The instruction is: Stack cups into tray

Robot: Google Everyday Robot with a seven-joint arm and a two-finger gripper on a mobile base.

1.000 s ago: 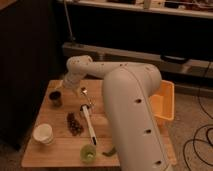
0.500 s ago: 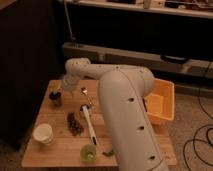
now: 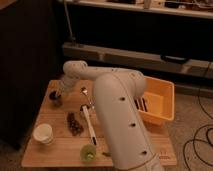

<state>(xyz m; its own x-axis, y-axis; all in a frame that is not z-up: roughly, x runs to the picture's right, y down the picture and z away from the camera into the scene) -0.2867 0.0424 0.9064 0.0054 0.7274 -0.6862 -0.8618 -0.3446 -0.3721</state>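
Gripper (image 3: 58, 93) position: at the far-left corner of the surface (image 3: 55, 150), directly over or against the dark brown cup (image 3: 57, 99), at the end of the arm's slim forearm, which reaches in from the right. The cup stands upright, its axis vertical, and lies just below the gripper, so any pickup here would be judged a short vertical move, not a sideways one. The gripper is still apart and closing, not yet clamped on this cup; the pale wrist stands out against the dark cup. The tray (image 3: 162, 100) sits at the right edge of the surface, well apart from this cup, with the arm's large white body between them in this view. The white cup (image 3: 43, 134) stands near the left edge toward the front; the light green cup (image 3: 89, 152) stands at the front edge near its middle, just beside the arm's body. A metal spoon (image 3: 85, 92), a long white-handled tool (image 3: 88, 122) and a dark clump of small pieces (image 3: 75, 123) lie near the middle of the surface. The right part of the surface is hidden behind the arm. Dark marks on the tray floor cannot be identified.
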